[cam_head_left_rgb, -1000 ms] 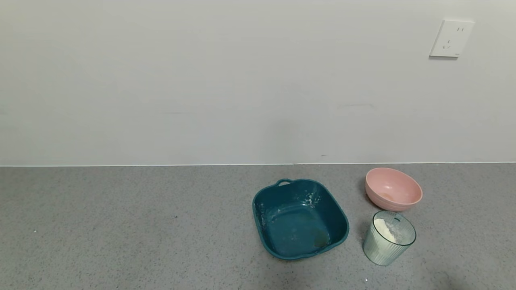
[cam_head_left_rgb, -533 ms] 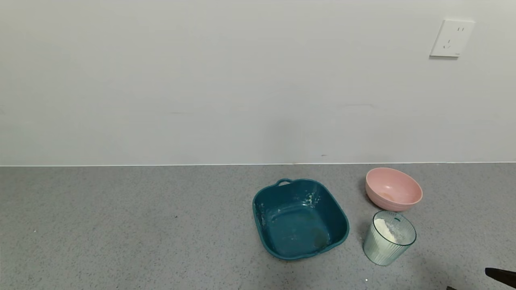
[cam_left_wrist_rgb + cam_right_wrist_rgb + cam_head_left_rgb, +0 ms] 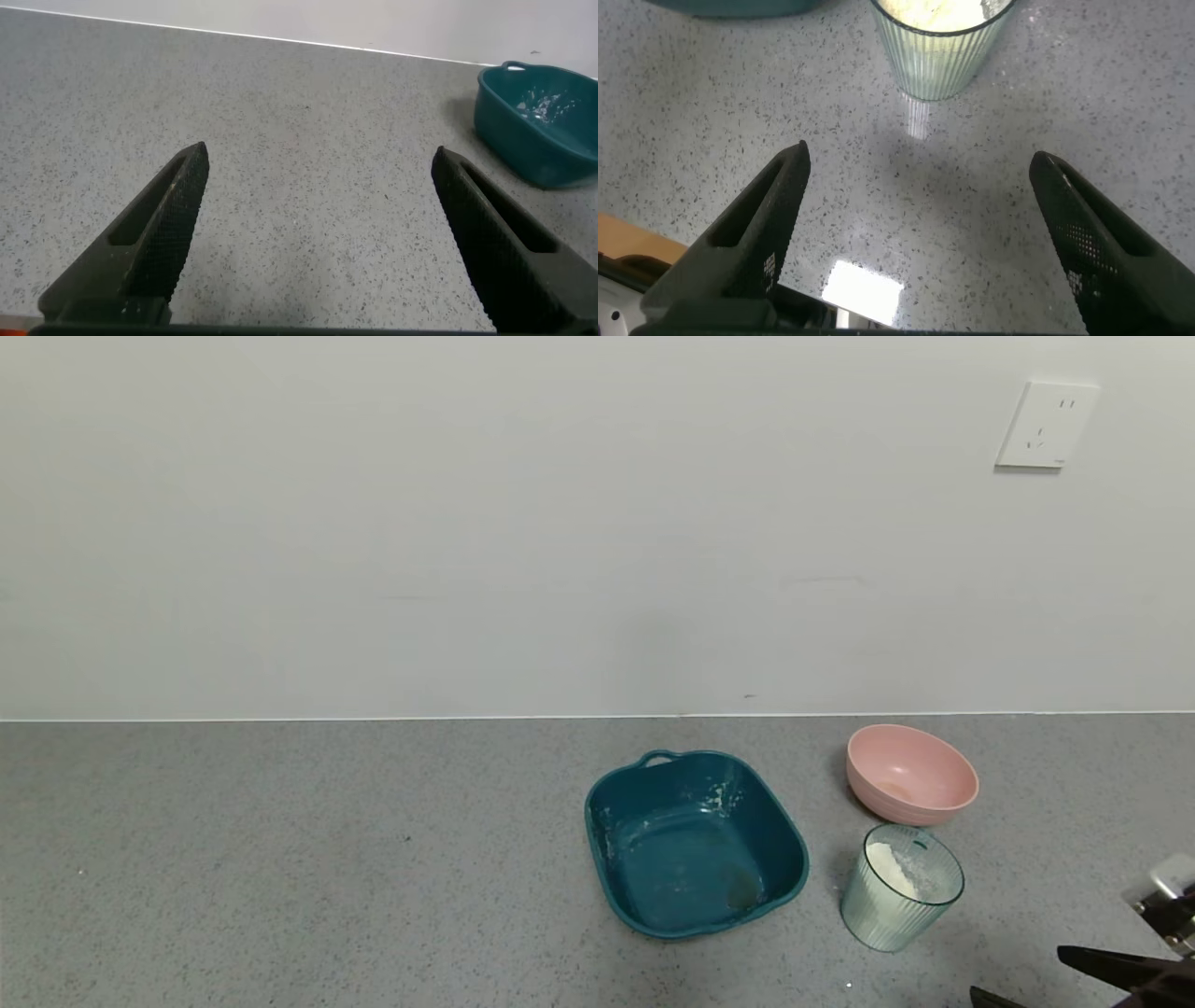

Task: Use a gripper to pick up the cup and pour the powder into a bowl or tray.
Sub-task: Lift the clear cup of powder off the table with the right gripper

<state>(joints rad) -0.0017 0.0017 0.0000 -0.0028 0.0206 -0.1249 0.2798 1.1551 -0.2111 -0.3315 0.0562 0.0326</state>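
- Head view: the cup [image 3: 901, 900] stands near the tabletop's [image 3: 280, 859] front right corner, powder [image 3: 892, 868] inside, the pink bowl [image 3: 910, 775] just behind. A fast sideways approach by the right pincer [image 3: 1060, 975] could tip it.
- Left wrist view: the left pincer [image 3: 322, 224] is spread, empty, idle.
- Right wrist view: the right pincer [image 3: 920, 238] is spread wide, touching nothing, cup [image 3: 941, 42] ahead.

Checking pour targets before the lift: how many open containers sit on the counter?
3: the teal tray centre-right, the pink bowl behind the cup, and the cup of powder nearest the right gripper.
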